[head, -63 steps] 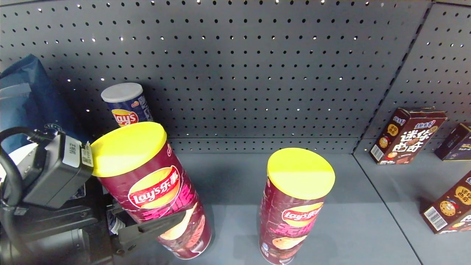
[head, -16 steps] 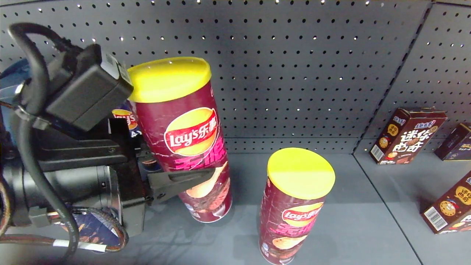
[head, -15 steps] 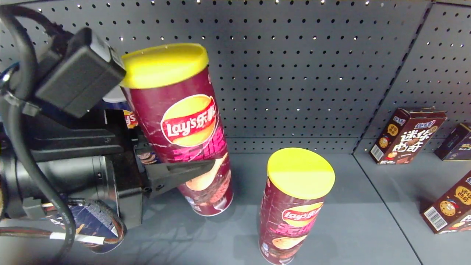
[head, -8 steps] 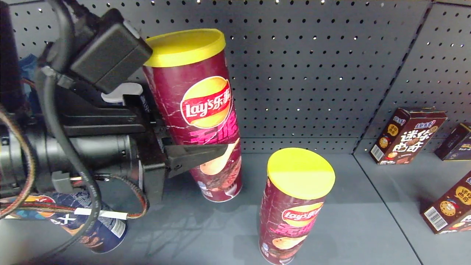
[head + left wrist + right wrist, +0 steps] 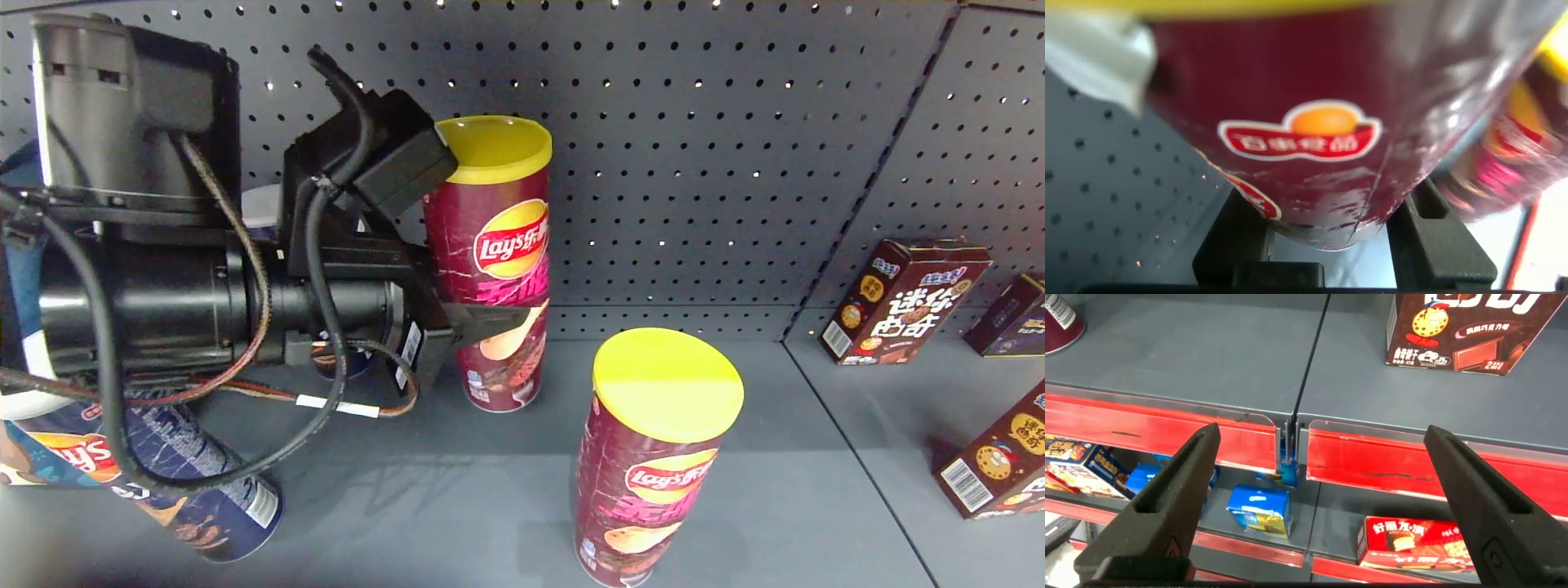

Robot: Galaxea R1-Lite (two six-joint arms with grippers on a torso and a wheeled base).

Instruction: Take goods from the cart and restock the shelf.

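**Second maroon can at the back of the shelf, release not yet made**

The grey shelf (image 5: 735,490) with its pegboard back (image 5: 694,163) is partly stocked. One maroon chip can (image 5: 653,457) with a yellow lid stands upright near the front, and brown snack boxes (image 5: 906,302) sit in the next bay to the right. A blue can (image 5: 188,482) stands upright at the front left. By my reading the restock is under way, with this placement nearly finished. What is left is letting go, pulling out, and going to the cart for more.

The left arm (image 5: 163,302) reaches in level from the left, its wrist running along the shelf toward the back panel.

The held can (image 5: 494,253), also maroon with a yellow lid, stands upright close to the pegboard, behind and to the left of the front can. Its base is at shelf level, though I cannot tell whether it rests there or hangs just above.

The left claw (image 5: 498,327) clamps this can low on its body, one finger on each side. The left wrist view shows the same, with the can (image 5: 1323,147) between both fingers.

The right claw (image 5: 1323,434) is spread wide and carries nothing. It is near the red front rail (image 5: 1167,425) of a shelf.
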